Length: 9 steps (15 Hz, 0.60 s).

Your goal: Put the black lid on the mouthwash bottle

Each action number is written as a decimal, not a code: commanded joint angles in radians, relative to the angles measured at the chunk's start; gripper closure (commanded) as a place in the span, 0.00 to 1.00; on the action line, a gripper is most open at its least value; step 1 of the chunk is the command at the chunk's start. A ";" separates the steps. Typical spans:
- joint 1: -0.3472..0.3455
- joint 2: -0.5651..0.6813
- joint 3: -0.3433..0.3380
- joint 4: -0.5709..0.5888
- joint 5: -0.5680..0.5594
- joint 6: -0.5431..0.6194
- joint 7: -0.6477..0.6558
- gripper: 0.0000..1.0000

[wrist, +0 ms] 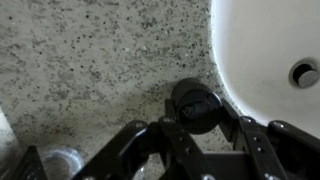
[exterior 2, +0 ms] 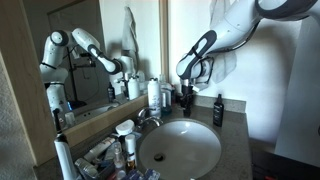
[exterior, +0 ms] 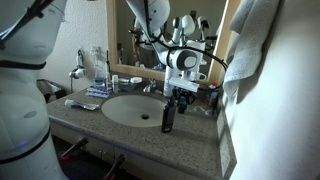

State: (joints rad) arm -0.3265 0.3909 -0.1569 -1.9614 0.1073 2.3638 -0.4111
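My gripper (wrist: pixel 196 118) is closed around a round black lid (wrist: pixel 195 102) and holds it over the speckled counter, just beside the sink rim. It shows in both exterior views (exterior: pixel 182 95) (exterior 2: pixel 190 97), hanging low over the counter behind the basin. The mouthwash bottle (exterior 2: pixel 166 98), clear with blue-teal liquid, stands among the bottles at the back of the counter, close beside my gripper. A clear round rim (wrist: pixel 58 165) shows at the lower left of the wrist view; I cannot tell if it is the bottle's mouth.
The white sink basin (exterior: pixel 125 110) (exterior 2: pixel 170 155) (wrist: pixel 265 50) takes up the counter's middle. A small dark slim bottle (exterior: pixel 168 118) (exterior 2: pixel 218 110) stands on the counter near its edge. A taller white bottle (exterior 2: pixel 153 92) and the faucet (exterior 2: pixel 147 117) stand by the mirror. Toiletries (exterior 2: pixel 105 155) lie beside the basin.
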 commanded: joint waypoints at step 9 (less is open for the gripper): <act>0.002 -0.092 -0.012 0.150 -0.062 -0.273 0.049 0.80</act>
State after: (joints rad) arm -0.3395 0.3686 -0.1541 -1.8602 0.0836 2.2198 -0.3993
